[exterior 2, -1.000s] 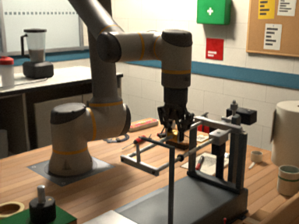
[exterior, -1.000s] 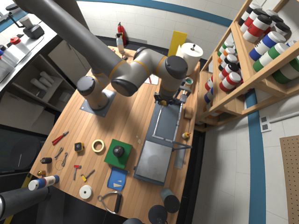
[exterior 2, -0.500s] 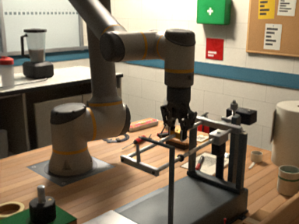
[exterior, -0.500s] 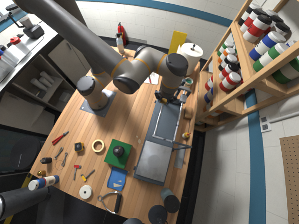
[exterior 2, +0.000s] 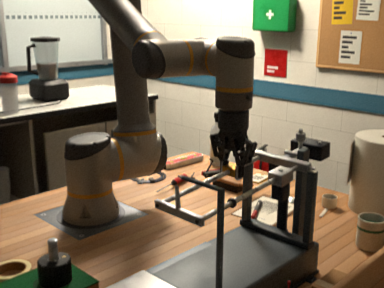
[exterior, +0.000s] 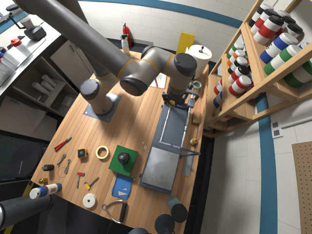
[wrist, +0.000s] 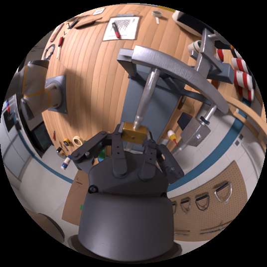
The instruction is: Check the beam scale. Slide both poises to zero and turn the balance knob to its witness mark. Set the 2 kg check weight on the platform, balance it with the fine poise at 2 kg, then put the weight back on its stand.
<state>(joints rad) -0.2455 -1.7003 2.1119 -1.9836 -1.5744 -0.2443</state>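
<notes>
On the right half of the wooden bench stands the grey beam scale (exterior: pixel 168 141), its steel platform (exterior: pixel 161 167) at the near end and its two beam rods running back to the pillar. At the pillar end of the left rod my gripper (wrist: pixel 134 135) is clamped on the brass poise (wrist: pixel 134 133) (exterior: pixel 171 102), coming down on it from above. The grey second poise (wrist: pixel 195 130) sits on the other rod near the pillar. The black check weight (exterior: pixel 123 157) stands on its green stand (exterior: pixel 123 160), left of the platform. The balance knob (exterior 2: pixel 300 135) tops the pillar.
Behind the scale stand a large paper roll (exterior: pixel 199 60) and a yellow board, with wooden shelves of jars (exterior: pixel 254 58) close on the right. Hand tools, a tape roll (exterior: pixel 102 152) and a blue cloth (exterior: pixel 122 187) lie on the near left of the bench.
</notes>
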